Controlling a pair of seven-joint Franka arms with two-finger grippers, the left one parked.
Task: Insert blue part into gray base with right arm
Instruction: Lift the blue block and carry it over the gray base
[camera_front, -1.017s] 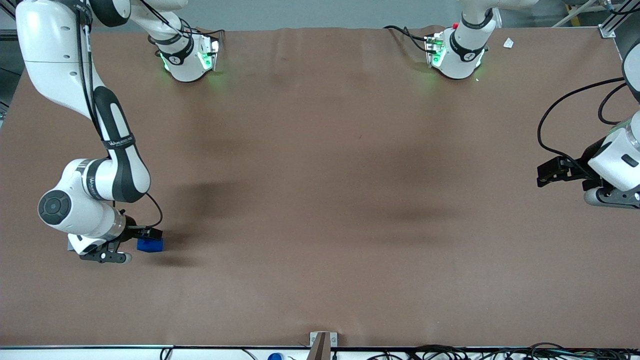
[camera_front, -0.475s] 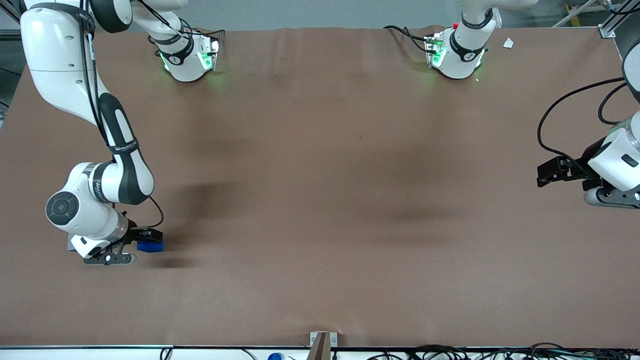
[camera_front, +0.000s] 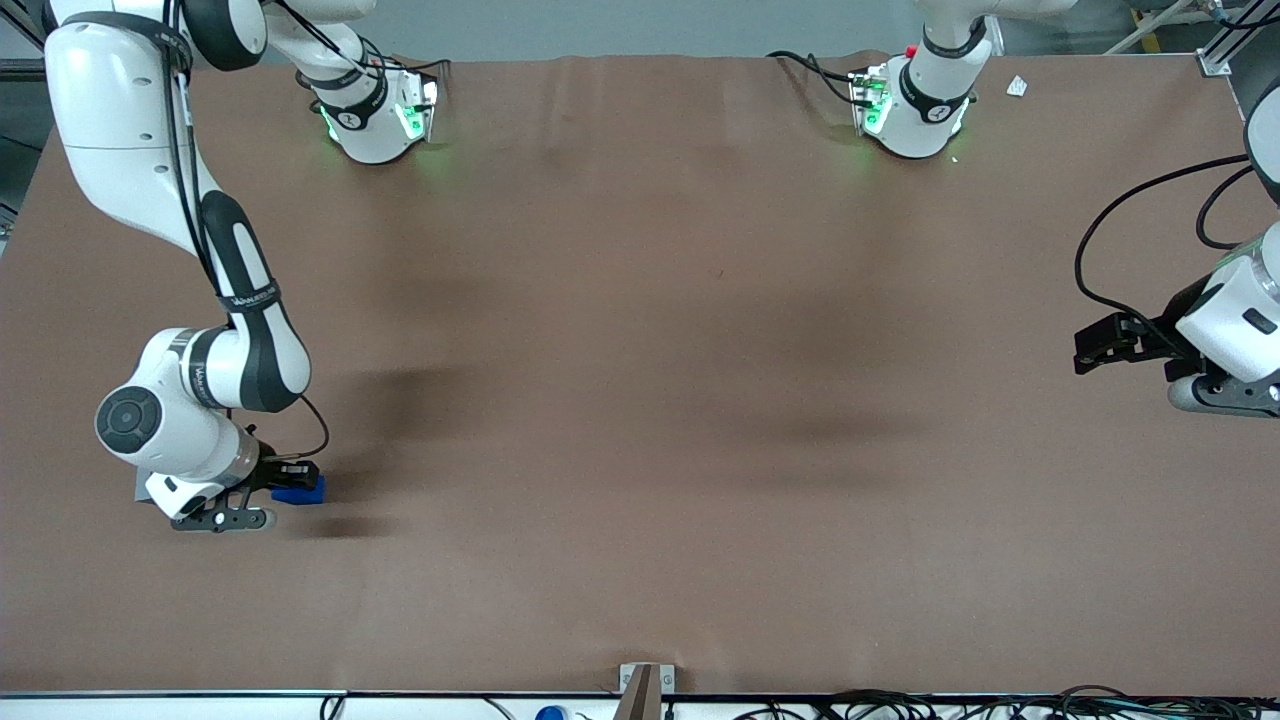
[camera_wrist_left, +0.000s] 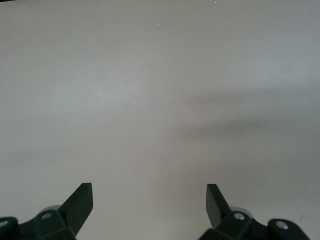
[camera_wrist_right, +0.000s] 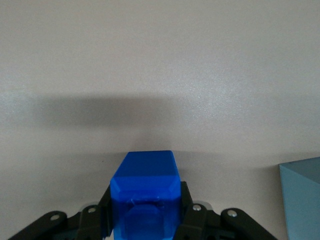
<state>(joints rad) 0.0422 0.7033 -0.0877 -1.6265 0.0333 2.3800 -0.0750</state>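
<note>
Lettering runs along a black band on my right arm (camera_front: 235, 290) in the front view, white on black, too small for me to read. My arm is white with black joint bands and bends down toward the working arm's end of the brown surface (camera_front: 650, 400). At its tip my jaws (camera_front: 285, 478) sit low over the surface, and the blue part (camera_front: 300, 491) shows just beneath them as a small bright-blue block. A sliver of light gray shows under my wrist; I cannot tell from this view whether it is the gray base. My arm's base glows green at the edge of the surface farthest from the front camera.

From the parked arm's wrist, only bare pale surface and a soft shadow band are seen.

From my own wrist camera, the blue part (camera_wrist_right: 145, 197) is a bright-blue cube with bevelled edges and a round hollow in the face turned toward the camera. My jaws (camera_wrist_right: 145, 210) are closing on it, one black finger (camera_wrist_right: 106, 207) at each side. A shadow lies on the pale surface (camera_wrist_right: 160, 60) above the cube. Beside the part, apart from it, a corner of the gray base (camera_wrist_right: 301, 200) shows as a pale blue-gray block. No writing is visible on either piece.
</note>
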